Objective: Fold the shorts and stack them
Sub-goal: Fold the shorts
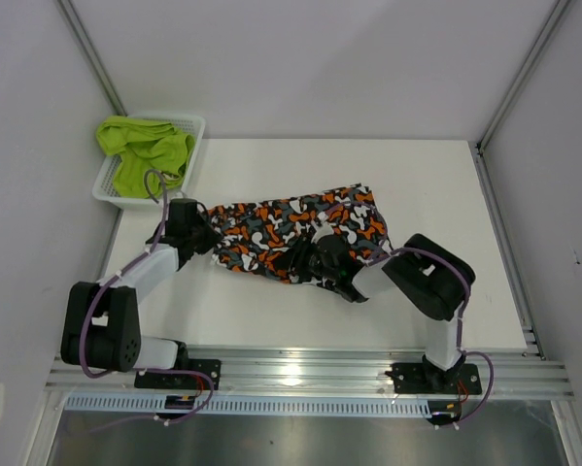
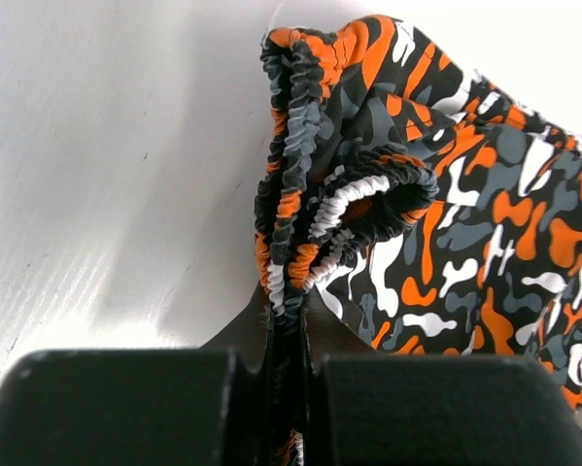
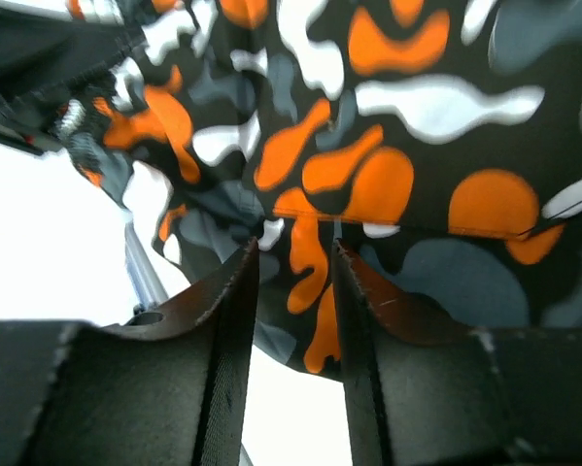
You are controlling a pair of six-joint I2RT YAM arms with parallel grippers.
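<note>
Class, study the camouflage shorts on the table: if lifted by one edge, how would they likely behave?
Probably floppy: the camouflage shorts lie rumpled and the waistband bunches into folds where the left gripper pinches it. Likely light, since the cloth looks thin. Unlikely to roll; they'd drape and drag across the table.

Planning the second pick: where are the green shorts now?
Top view: the green shorts lie bunched in the white basket at the far left, beyond the left gripper and apart from the patterned shorts.
</note>
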